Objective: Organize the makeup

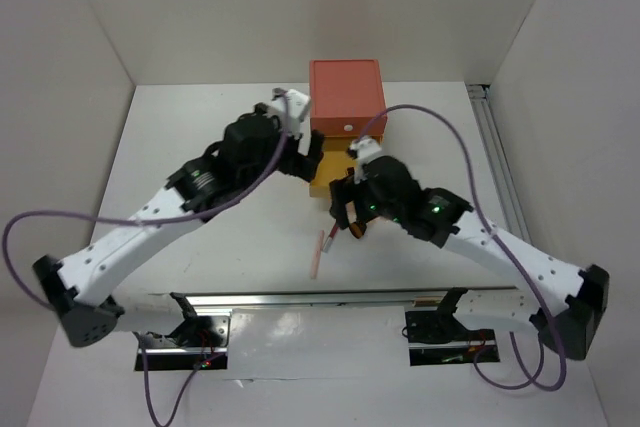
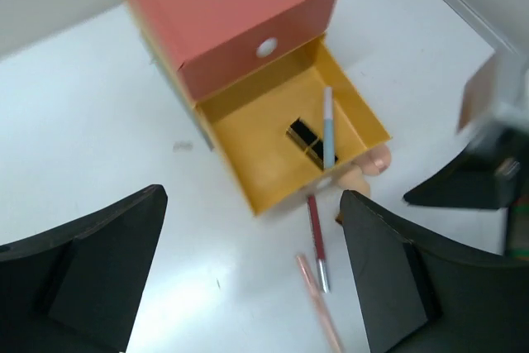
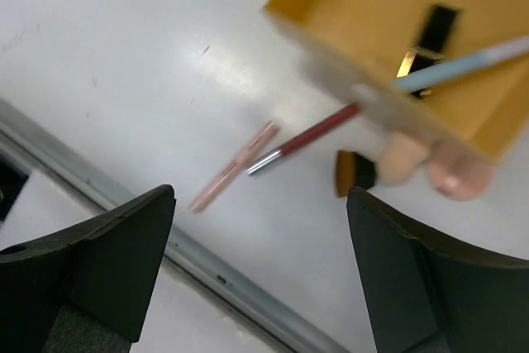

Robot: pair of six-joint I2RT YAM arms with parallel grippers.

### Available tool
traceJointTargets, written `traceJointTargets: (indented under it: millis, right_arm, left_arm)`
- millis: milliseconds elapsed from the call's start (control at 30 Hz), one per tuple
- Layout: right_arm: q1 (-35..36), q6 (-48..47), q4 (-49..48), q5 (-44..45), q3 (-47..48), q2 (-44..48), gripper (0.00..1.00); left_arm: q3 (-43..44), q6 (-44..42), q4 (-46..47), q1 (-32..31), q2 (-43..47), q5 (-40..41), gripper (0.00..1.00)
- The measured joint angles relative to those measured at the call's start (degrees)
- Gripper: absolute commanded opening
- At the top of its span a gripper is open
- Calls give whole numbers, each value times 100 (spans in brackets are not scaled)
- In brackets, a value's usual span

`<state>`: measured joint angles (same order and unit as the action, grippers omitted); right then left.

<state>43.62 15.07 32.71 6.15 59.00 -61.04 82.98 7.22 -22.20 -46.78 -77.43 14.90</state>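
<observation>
Both hands are spread wide open and holding nothing. The left hand hangs over the front corner of the yellow drawer. The right hand is over the tabletop, just in front of that drawer.

The drawer sticks out from under the coral box. Inside it there's a black lipstick and a blue pencil with one end up against the drawer's front wall. That's all I can see put away.

Right outside the front wall sit two peach sponges, with what looks like a small brush beside them. A bit further out from the drawer, a dark red pencil and a pink pencil lie close together.

I'd call this partway done at best, with five bits left to go in. The coral box is shut, so no idea what's in there. I can't spot any compacts, jar or tube.
</observation>
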Motion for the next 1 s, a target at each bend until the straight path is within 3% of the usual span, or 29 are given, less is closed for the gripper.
traceJointTargets:
  millis: [100,167,333,467,700,1000]
  right_arm:
    - [1222,247,0,570,57,-610,90]
    - [1633,400,-2,691,52,-981,89]
    - [1932,968,-361,570,-284,-1753,80]
    - [2096,1495,-721,505,-393,-2614,73]
    - [2695,2500,-758,1047,-155,-3753,66]
    - [2837,3812,-835,1609,-129,-3851,64]
  left_arm:
    - [-839,979,-184,55,1064,369,100]
    - [-1462,1488,-450,98,1585,496,100]
    - [-2448,2979,-1738,101,1937,898,100]
    - [-2734,3720,-2496,101,2302,1016,100]
    - [-2986,4317,-2815,83,3014,1032,100]
    - [-3016,4413,-2938,79,3353,896,100]
